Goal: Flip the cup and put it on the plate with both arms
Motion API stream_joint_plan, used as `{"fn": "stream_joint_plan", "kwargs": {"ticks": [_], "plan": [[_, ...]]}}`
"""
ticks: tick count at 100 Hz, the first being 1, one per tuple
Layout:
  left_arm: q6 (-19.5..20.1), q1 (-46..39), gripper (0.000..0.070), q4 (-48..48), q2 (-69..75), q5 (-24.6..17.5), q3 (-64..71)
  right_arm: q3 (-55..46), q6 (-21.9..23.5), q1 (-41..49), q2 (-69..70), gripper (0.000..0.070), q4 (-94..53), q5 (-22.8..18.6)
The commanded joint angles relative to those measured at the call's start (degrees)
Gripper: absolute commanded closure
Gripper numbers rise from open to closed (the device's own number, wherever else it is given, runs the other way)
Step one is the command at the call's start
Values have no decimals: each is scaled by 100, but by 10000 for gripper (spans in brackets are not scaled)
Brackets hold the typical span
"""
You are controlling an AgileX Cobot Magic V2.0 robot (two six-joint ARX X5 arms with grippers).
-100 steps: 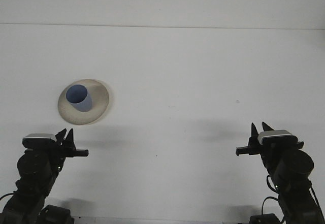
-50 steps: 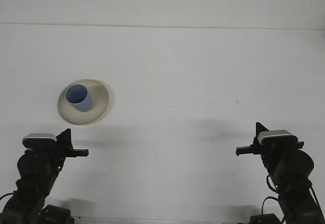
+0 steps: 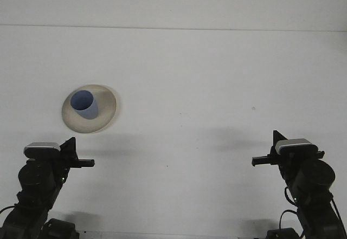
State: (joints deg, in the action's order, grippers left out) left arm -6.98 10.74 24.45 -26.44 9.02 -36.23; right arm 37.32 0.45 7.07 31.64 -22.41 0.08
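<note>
A blue cup (image 3: pixel 85 104) stands on the beige plate (image 3: pixel 107 107) at the left of the white table, its open mouth facing up and a little toward the camera. My left gripper (image 3: pixel 69 142) rests low at the bottom left, below the plate and well apart from it, its fingers shut with nothing in them. At the bottom right my right gripper (image 3: pixel 276 136) sits far from the cup, also shut and holding nothing.
The white table (image 3: pixel 206 87) runs back to a far edge against a pale wall. A small dark speck (image 3: pixel 252 108) marks the surface on the right.
Both grippers' fingers, spread apart earlier, have come together. The arms, cup and plate have not moved.
</note>
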Motion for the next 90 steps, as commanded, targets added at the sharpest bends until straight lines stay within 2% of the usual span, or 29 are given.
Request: {"fn": "stream_joint_plan", "kwargs": {"ticks": [1,32,47,61,90], "plan": [[-13,13,694,-57,-4,44,-57,59,83,9,17,700,57,0],[-13,2,693,-166,76,44,-48,59,83,9,17,700,57,0],[63,-87,688,-1154,361,44,315,59,83,9,17,700,57,0],[417,-188,688,-2181,857,42,1025,59,83,9,17,700,57,0],[498,-715,688,-2455,1969,-31,2286,59,83,9,17,700,57,0]]}}
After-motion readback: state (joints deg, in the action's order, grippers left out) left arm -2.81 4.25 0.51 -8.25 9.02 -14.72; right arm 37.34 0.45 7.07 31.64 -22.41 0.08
